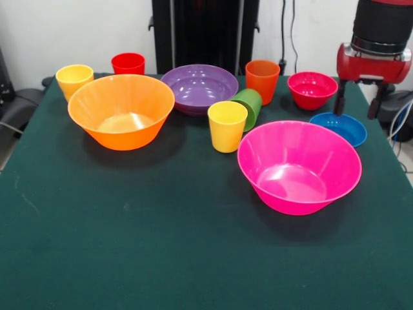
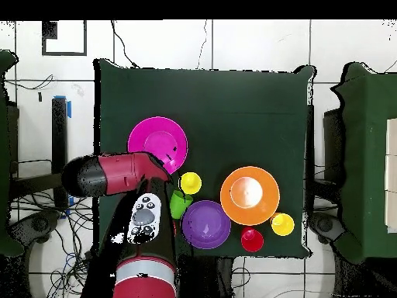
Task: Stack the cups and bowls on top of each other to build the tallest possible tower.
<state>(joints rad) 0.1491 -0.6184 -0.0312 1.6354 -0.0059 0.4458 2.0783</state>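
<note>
My end effector (image 1: 355, 104) hangs above the small blue bowl (image 1: 338, 128) at the right of the front view, its two dark fingers (image 1: 339, 98) spread apart with nothing between them. The blue bowl sits on the green surface (image 1: 161, 245) just beyond the large hot pink bowl (image 1: 299, 166), and the small crimson bowl (image 1: 312, 89) stands near it, farther back.

Nothing is stacked. The large orange bowl (image 1: 121, 110) stands at the left, with a yellow cup (image 1: 74, 80) and the red cup (image 1: 128, 63) behind it. The purple bowl (image 1: 199, 88) lies in the middle at the back, the orange cup (image 1: 262, 80) beside it. A second yellow cup (image 1: 227, 125) stands upright in the middle, and the green cup (image 1: 249, 106) lies tipped on its side, touching it from behind.

From overhead my arm (image 2: 116, 174) covers the area beside the pink bowl.
</note>
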